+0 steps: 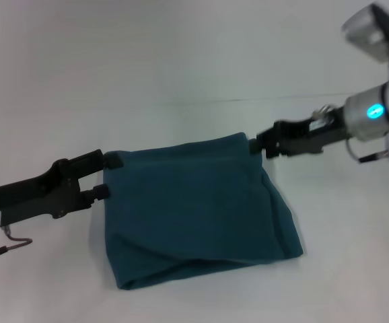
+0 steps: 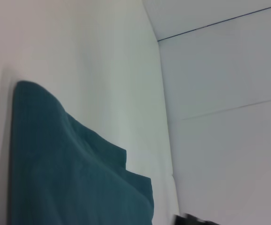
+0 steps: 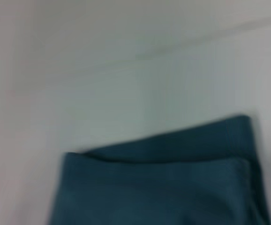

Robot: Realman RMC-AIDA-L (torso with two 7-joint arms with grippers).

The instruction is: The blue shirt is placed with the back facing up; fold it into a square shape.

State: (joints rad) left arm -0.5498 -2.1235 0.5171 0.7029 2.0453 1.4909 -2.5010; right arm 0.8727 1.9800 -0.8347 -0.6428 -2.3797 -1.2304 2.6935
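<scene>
Fingers (image 1: 112, 161) of the left gripper (image 1: 107, 176) are spread at the blue shirt's (image 1: 194, 208) corner.
Right gripper (image 1: 256, 145) is clamped on the opposite far corner; the folded shirt lies on the desk (image 1: 181, 60).

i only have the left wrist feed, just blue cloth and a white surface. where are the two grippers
Observer: In the head view the left gripper is at the far left corner of the blue shirt; the right gripper is at the far right corner.
Operator: are they holding it
Observer: The right one looks shut on the corner. The left one's two fingertips stand apart at the cloth's edge, one above the other, so it looks open.
Operator: how does the shirt look overall
Observer: Folded into a rough, slightly skewed rectangle with layers showing along the near edge, lying on the white table.
</scene>
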